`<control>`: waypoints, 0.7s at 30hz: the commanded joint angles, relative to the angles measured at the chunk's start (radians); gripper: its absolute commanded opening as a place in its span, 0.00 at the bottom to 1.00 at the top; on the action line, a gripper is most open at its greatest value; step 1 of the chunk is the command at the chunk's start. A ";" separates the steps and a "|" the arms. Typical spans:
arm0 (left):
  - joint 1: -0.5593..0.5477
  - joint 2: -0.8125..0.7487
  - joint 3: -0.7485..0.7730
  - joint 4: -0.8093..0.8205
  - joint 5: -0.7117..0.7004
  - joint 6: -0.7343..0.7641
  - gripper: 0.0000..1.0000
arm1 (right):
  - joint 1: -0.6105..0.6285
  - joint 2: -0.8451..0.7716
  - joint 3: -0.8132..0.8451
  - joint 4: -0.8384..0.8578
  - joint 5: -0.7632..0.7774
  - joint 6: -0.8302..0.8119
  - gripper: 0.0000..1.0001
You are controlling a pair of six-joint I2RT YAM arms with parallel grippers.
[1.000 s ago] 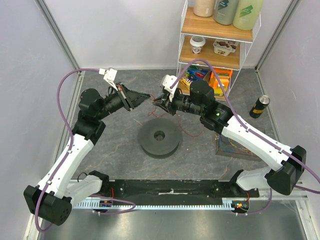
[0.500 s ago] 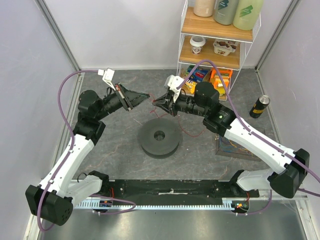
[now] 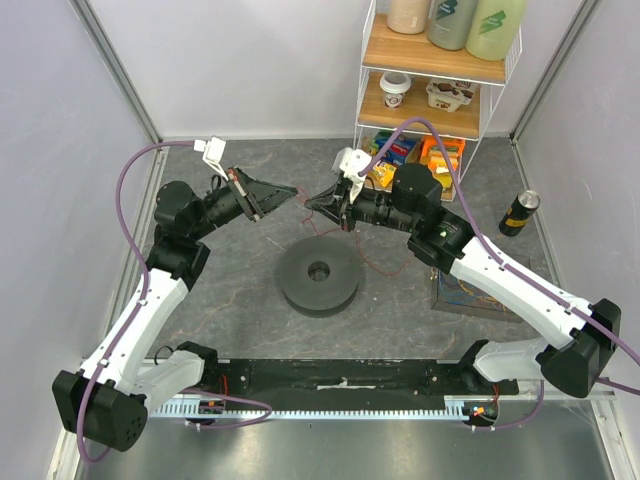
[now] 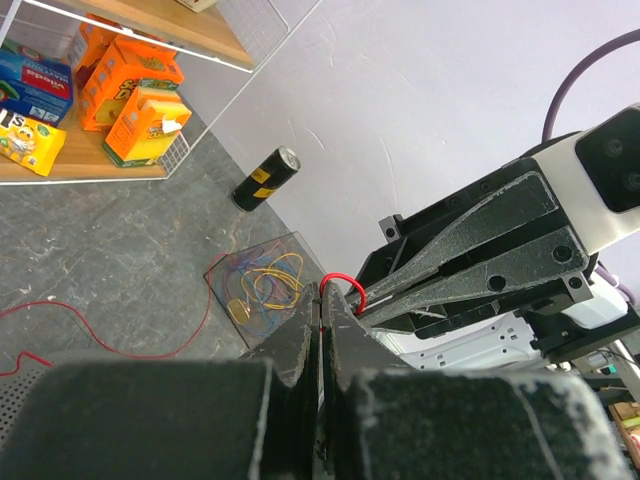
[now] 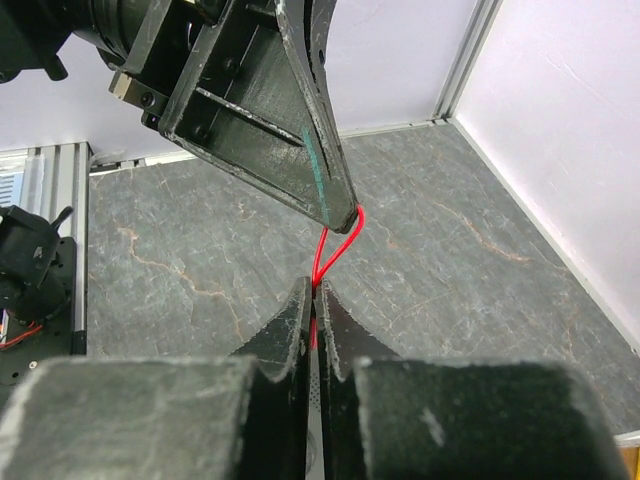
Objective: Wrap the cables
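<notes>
My left gripper (image 4: 321,300) is pinched tight on the red cable (image 5: 335,240), with a small loop of it poking out past the tips. My right gripper (image 5: 313,290) is clamped on the same cable just under that loop, so the two sets of jaws sit tip to tip with only the short red bend between them.

Over the last second the right gripper has stayed near the left tips and shut its jaws, while the left has barely shifted. I read that as both arms now sharing one cable, ready to draw it taut before winding; nothing is on the spool yet.

Below and in front of the jaws lies the one dark spool, and the slack red cable trails from the jaws down past its right side. Farther out on the right gripper's side sits one clear tray (image 4: 222,275) holding the loose cables (image 4: 262,290) in yellow, blue and red. They are too tangled for me to count. Beyond it stands one can (image 4: 265,178).
</notes>
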 commanded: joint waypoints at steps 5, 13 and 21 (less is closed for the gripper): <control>0.014 -0.006 -0.004 0.067 0.028 -0.061 0.02 | -0.003 -0.010 0.009 0.046 0.023 0.021 0.16; 0.019 -0.011 -0.004 0.067 0.034 -0.073 0.02 | -0.006 -0.001 0.014 0.041 0.020 0.018 0.18; 0.019 -0.013 -0.009 0.080 0.044 -0.082 0.02 | -0.005 0.007 0.023 0.038 0.014 0.021 0.06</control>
